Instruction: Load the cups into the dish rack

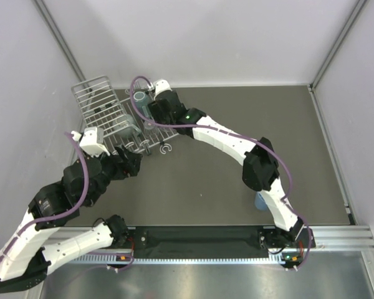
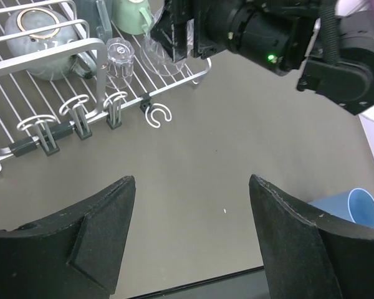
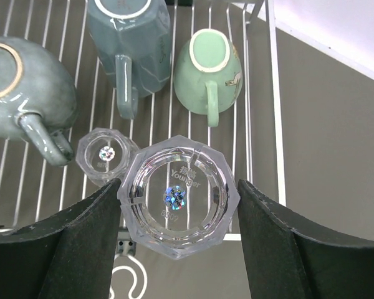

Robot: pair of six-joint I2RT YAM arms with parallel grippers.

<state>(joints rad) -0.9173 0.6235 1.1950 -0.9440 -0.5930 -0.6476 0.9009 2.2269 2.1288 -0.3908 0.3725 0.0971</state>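
Your right gripper (image 3: pixel 179 187) grips the large clear glass (image 3: pixel 174 218), a finger against each side, base up over the dish rack (image 3: pixel 262 112) near its edge. Just beside it, the small clear glass (image 3: pixel 105 154) sits upturned on the wires, with the mint-green mug (image 3: pixel 210 71) and grey-teal mug (image 3: pixel 134 37) beyond. Your left gripper (image 2: pixel 192 187) hangs spread wide and empty above the table (image 2: pixel 237 143). The blue tumbler (image 2: pixel 355 208) sits on the table, well apart from the rack.

Pale walls (image 1: pixel 206 37) — dark grey tabletop (image 1: pixel 206 199)
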